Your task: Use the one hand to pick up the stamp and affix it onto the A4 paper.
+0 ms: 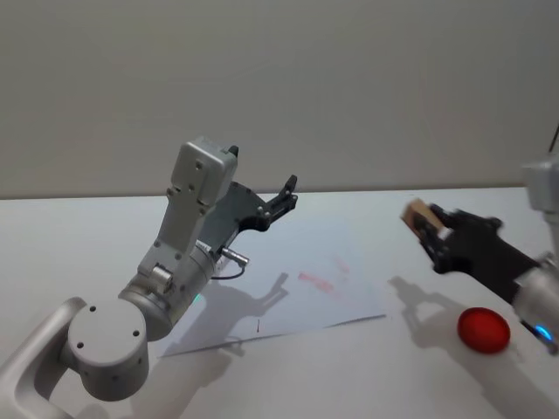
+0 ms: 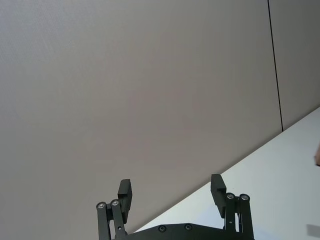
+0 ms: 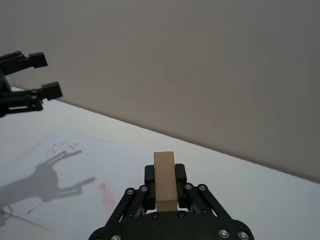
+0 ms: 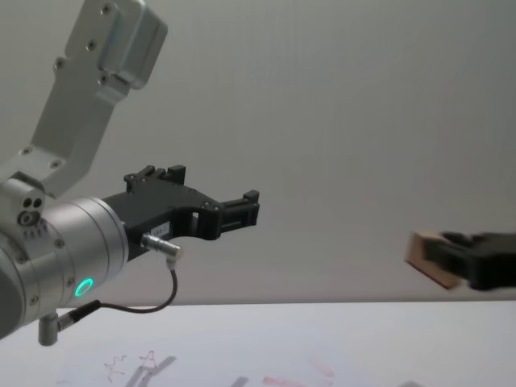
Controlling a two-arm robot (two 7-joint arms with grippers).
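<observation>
My right gripper (image 1: 431,230) hovers above the table, to the right of the A4 paper (image 1: 297,292), and is shut on the stamp (image 1: 419,212). The stamp (image 3: 164,175) is a light-brown wooden block standing upright between the black fingers; from the chest it shows at the right, well above the table (image 4: 426,256). The white sheet lies flat and bears red ink marks (image 3: 106,194). My left gripper (image 1: 284,194) is raised over the sheet's far left part, open with nothing in it (image 2: 171,192).
A round red object (image 1: 484,330) sits on the white table near the right edge, close under my right arm. The large silver left arm (image 1: 175,262) reaches over the sheet's left side. A plain wall stands behind the table.
</observation>
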